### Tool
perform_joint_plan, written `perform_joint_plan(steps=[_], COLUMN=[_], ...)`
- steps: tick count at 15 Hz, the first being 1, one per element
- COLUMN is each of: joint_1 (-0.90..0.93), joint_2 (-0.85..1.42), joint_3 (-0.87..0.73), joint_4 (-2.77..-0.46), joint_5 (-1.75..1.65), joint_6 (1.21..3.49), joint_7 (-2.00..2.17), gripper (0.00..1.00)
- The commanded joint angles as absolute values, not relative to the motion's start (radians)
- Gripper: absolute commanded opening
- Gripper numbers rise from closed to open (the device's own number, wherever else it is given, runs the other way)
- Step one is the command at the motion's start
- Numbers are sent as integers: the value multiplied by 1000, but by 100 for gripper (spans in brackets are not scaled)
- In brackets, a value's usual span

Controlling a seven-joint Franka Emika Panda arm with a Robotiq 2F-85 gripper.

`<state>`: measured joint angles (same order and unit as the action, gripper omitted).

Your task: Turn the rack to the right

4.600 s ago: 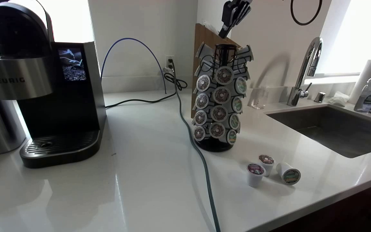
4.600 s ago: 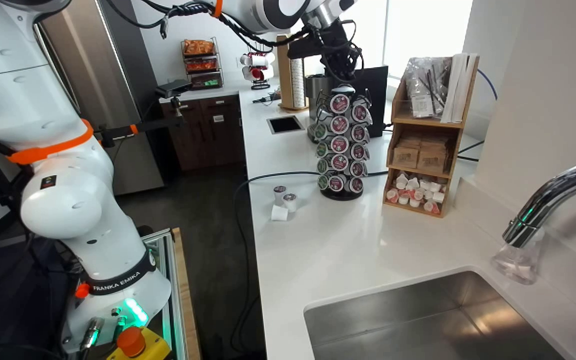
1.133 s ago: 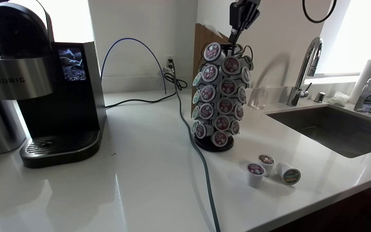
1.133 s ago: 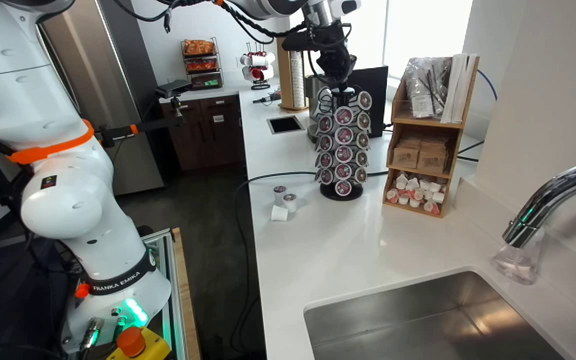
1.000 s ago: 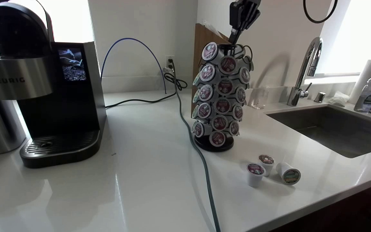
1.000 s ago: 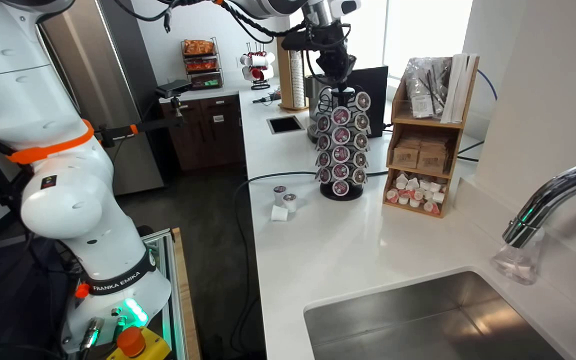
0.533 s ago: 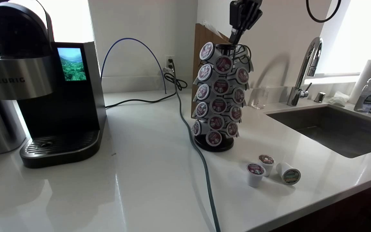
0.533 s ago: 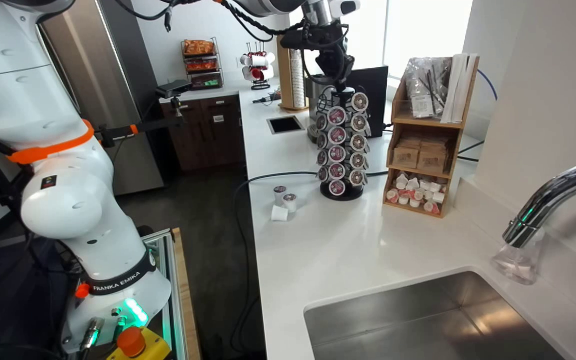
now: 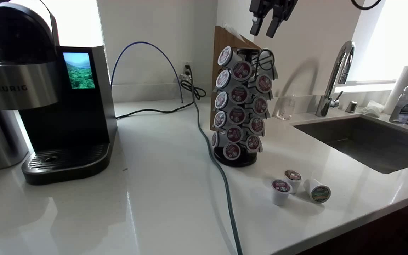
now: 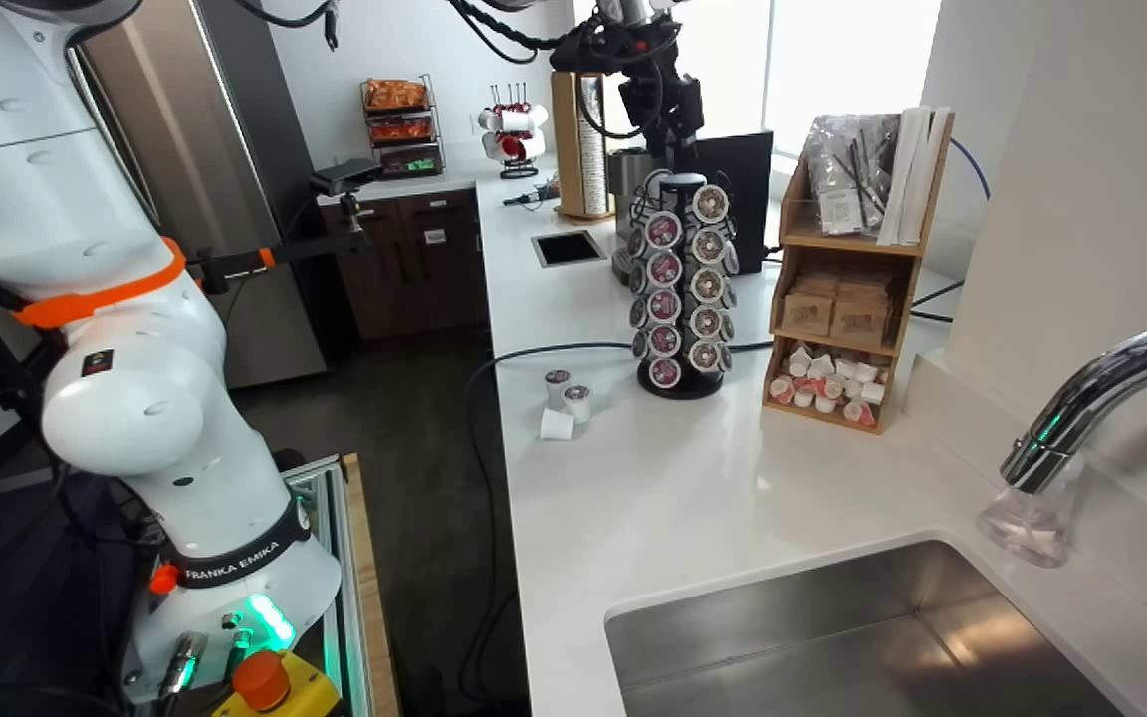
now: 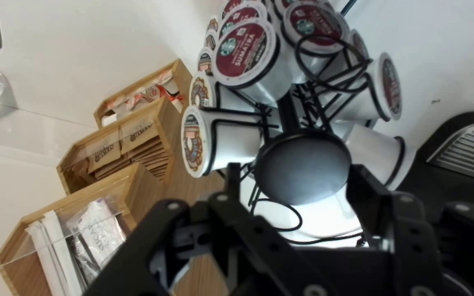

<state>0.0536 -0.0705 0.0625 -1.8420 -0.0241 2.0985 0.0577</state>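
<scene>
The rack, a dark wire tower full of coffee pods, stands upright on its round black base point(image 9: 246, 162), visible in both exterior views. Some wire rings near its top hold no pod. Directly over it my gripper point(image 9: 263, 33) hangs open, its two fingertips apart and a gap of air between them and the tower. In the wrist view the rack's smooth dark cap point(image 11: 303, 168) shows between the spread fingers point(image 11: 233, 181), which appear to grip nothing. From another side, the gripper point(image 10: 675, 159) appears just above the cap, its fingers overlapping in that view.
Three loose pods point(image 9: 280, 193) lie in front of the rack. A black coffee machine point(image 9: 94, 127) stands across the counter, and a grey cable point(image 9: 225, 184) runs past the base. Close by are a wooden organizer point(image 10: 832, 339) and a sink point(image 10: 832, 637) with a tall faucet point(image 9: 338, 74).
The rack's near columns have shifted leftward in both exterior views. Half a second ago my gripper was shut with its tips down at the rack's top; now it has opened and risen.
</scene>
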Motion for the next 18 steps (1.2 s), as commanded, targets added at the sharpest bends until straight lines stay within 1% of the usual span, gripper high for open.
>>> perform_joint_plan(steps=[1,2,8,10,12,13,18], joint_1=[66,69,92,98,95,95,95], joint_2=[-105,-110,-175,-198,-234,-180,-182], joint_3=[81,87,146,160,168,165,165], joint_4=[-1799,-1787,-1824,-1852,-1896,-1831,-1833], joint_5=[-20,-14,-16,-6,-16,-13,-13], joint_6=[1946,1905,1692,1673,1706,1689,1689], joint_7=[131,153,392,442,479,436,440], gripper=[99,100,100,100,100,100,100])
